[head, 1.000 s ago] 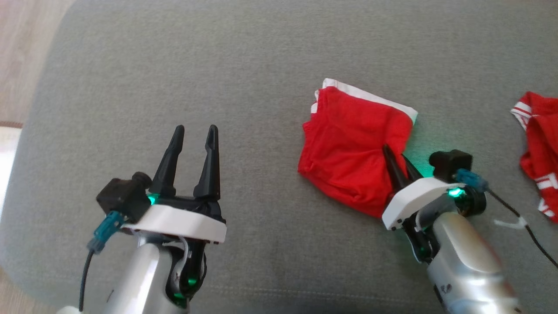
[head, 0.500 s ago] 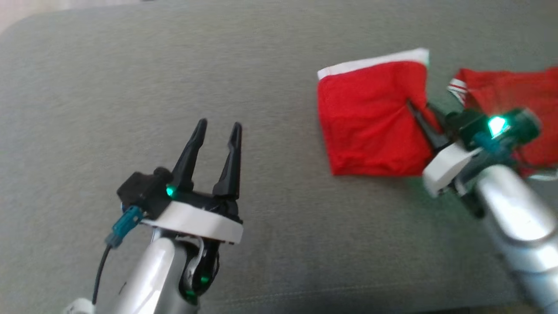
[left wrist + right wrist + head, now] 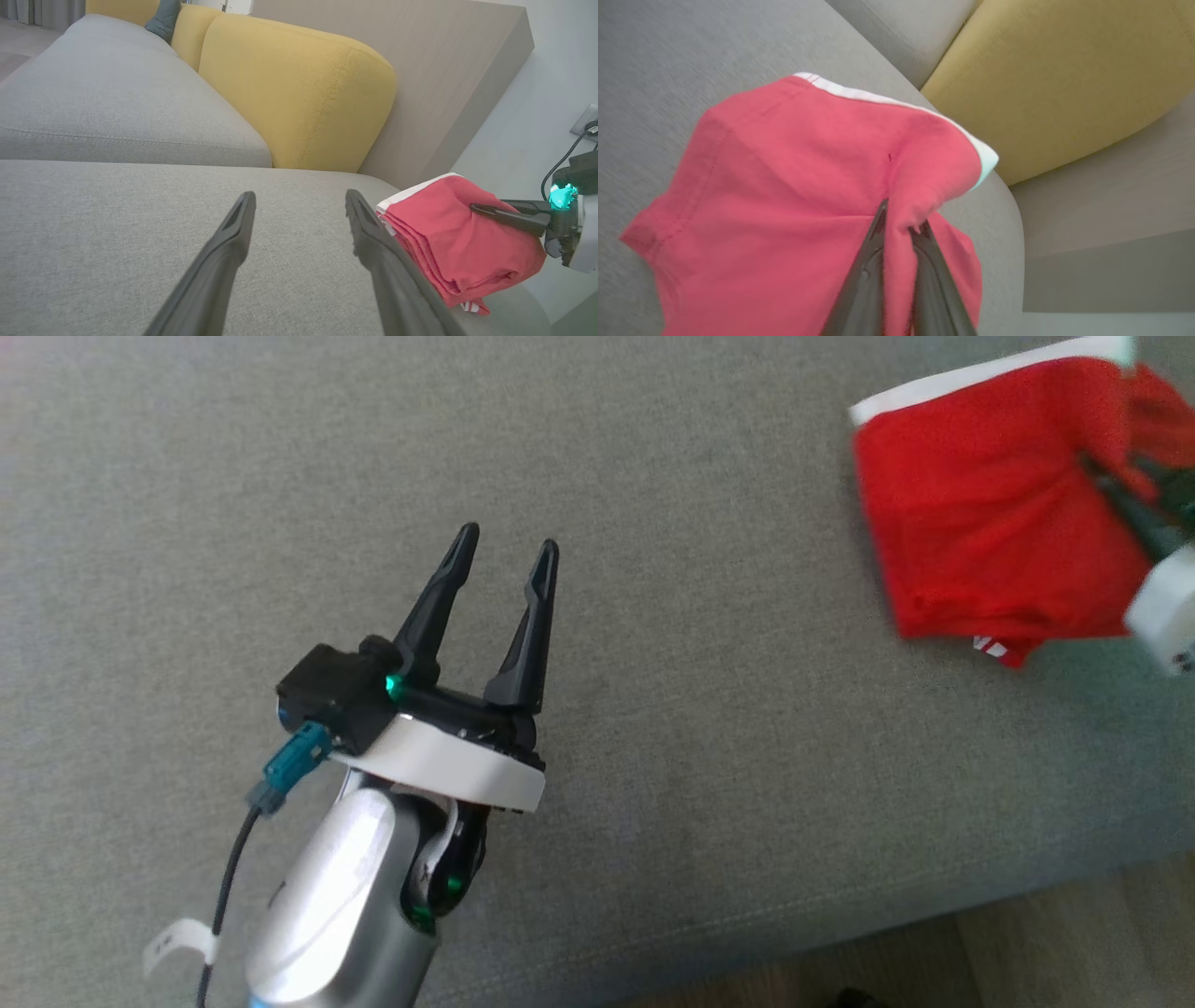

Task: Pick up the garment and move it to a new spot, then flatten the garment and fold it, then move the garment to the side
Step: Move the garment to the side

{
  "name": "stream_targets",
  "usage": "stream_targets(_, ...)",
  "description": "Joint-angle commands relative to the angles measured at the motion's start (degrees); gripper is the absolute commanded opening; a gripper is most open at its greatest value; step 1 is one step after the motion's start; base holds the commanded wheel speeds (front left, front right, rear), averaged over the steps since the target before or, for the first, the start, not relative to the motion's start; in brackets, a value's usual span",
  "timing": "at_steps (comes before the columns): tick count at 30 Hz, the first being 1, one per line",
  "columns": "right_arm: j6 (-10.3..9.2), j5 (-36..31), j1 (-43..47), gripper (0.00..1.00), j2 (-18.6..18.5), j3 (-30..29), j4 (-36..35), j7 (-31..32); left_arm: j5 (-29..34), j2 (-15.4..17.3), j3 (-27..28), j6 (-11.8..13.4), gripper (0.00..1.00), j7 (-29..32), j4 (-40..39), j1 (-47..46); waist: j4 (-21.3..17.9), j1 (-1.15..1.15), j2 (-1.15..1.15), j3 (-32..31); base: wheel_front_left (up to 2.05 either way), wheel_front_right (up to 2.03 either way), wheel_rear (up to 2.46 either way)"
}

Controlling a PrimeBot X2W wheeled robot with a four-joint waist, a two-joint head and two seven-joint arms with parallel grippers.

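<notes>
**Head view.** The left tool [image 3: 509,539] is over the grey fabric sofa seat [image 3: 653,448], near the centre. Its two dark fingers are spread apart and hold nothing. The folded red fabric garment with a white band [image 3: 980,513] is held up over the far right of the seat. The right tool [image 3: 1106,485] enters from the right edge, its fingers closed on a pinch of the garment's right side. This area is blurred.

**Left wrist view.** The left tool [image 3: 300,196] has its fingers apart above bare seat. The garment [image 3: 448,242] hangs as a layered stack above the seat's right end. A striped red-and-white edge [image 3: 469,306] shows beneath its near corner. The right tool [image 3: 476,208] clamps the top layer. A yellow padded backrest cushion [image 3: 299,93] stands at the far side.

**Right wrist view.** The right tool [image 3: 902,219] is clamped on a raised fold of the garment [image 3: 794,163]. The white band runs along the garment's far edge.
</notes>
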Motion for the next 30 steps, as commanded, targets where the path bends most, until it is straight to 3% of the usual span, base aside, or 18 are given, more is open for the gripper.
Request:
stream_targets(1,-0.05,0.3,-0.6,0.00,-2.6,-0.2,-0.6,0.4,0.3,0.2,1.7,-0.2,1.00,-0.4,-1.7,-1.9,-0.3,-0.01,0.00,0.7,0.00,0.00,0.00)
stream_targets(11,-0.05,-2.4,-0.8,0.00,-7.1,-2.9,1.8,6.2,0.1,0.2,2.1,-0.6,1.00,-0.4,-1.3,-2.7,0.1,-0.01,0.00,2.5,0.00,0.00,0.00)
stream_targets(30,-0.05,-5.4,2.9,0.00,-4.0,-15.4,1.1,8.5,-0.7,0.2,2.9,-0.3,1.00,-0.4,-1.4,-3.0,1.0,-0.01,0.00,3.3,0.00,0.00,0.00)
